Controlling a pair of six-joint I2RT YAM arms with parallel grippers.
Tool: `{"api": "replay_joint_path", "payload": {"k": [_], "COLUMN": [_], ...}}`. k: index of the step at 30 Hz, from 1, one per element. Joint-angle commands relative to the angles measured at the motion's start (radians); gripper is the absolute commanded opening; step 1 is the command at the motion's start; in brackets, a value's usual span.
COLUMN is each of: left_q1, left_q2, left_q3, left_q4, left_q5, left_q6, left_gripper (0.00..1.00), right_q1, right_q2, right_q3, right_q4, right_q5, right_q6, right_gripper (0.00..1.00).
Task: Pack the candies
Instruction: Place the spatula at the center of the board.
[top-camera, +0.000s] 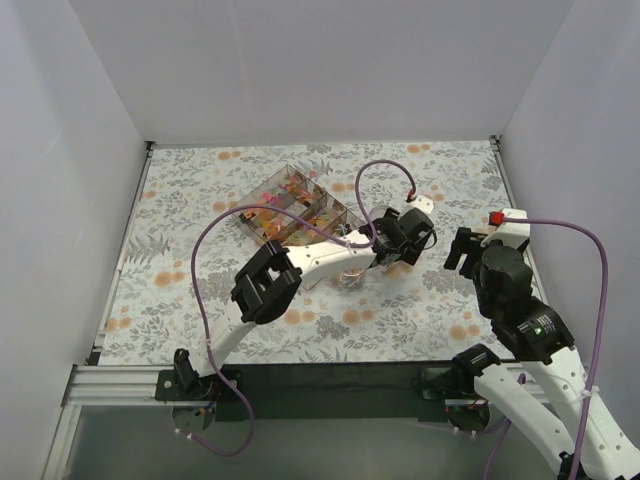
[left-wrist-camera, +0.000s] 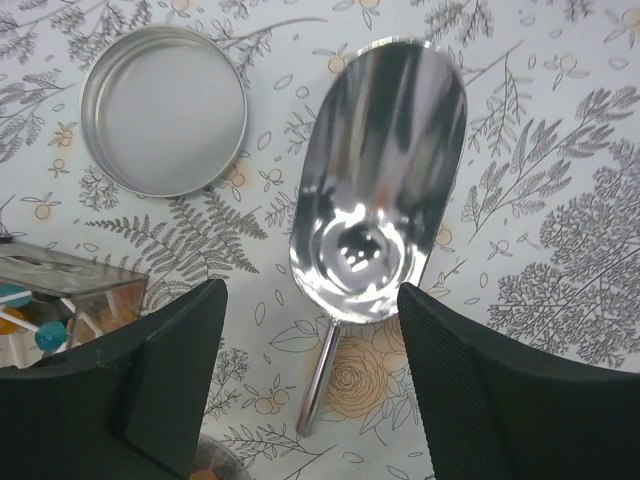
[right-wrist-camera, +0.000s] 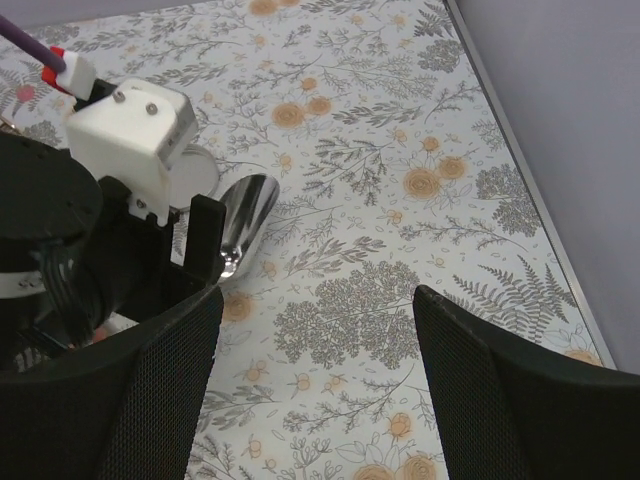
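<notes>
The candies (top-camera: 290, 192) lie in a clear compartment box (top-camera: 300, 215) at the table's middle; a corner of the box (left-wrist-camera: 70, 285) with a blue sweet (left-wrist-camera: 45, 335) shows in the left wrist view. A metal scoop (left-wrist-camera: 385, 190) lies flat and empty on the flowered cloth. My left gripper (left-wrist-camera: 310, 385) is open just above it, its fingers either side of the handle (left-wrist-camera: 322, 375) without touching it. My right gripper (right-wrist-camera: 315, 370) is open over bare cloth to the right, and the scoop (right-wrist-camera: 248, 215) shows beyond it.
A round lid (left-wrist-camera: 163, 108) sits on the cloth left of the scoop's mouth. A second round rim (left-wrist-camera: 215, 462) with something orange peeks in at the bottom edge. The left wrist housing (right-wrist-camera: 125, 145) stands close to my right gripper. White walls enclose the table.
</notes>
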Motion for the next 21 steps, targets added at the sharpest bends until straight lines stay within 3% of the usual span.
{"api": "replay_joint_path", "payload": {"k": [1,8,13,21], "left_q1": [-0.005,0.071,0.246,0.492], "left_q2": [-0.111,-0.347,-0.519,-0.546], "left_q3": [0.058,-0.037,-0.287,-0.476], "left_q4": [0.031,0.016,0.014,-0.021], "left_q5": [0.008,-0.009,0.062,0.319], "left_q6": [0.012,0.057,0.113,0.236], "left_gripper": [0.69,0.72,0.71,0.65], "right_q1": [0.002,0.002,0.002,0.004], "right_q2": [0.003,0.041,0.072,0.139], "right_q3": [0.038,0.043,0.04,0.033], "right_q4": [0.006,0.046,0.07,0.109], "right_q5": [0.004,-0.02,-0.054,-0.105], "right_q6": [0.0,-0.002,-0.006,-0.011], "right_gripper": [0.84,0.83,0.83,0.83]}}
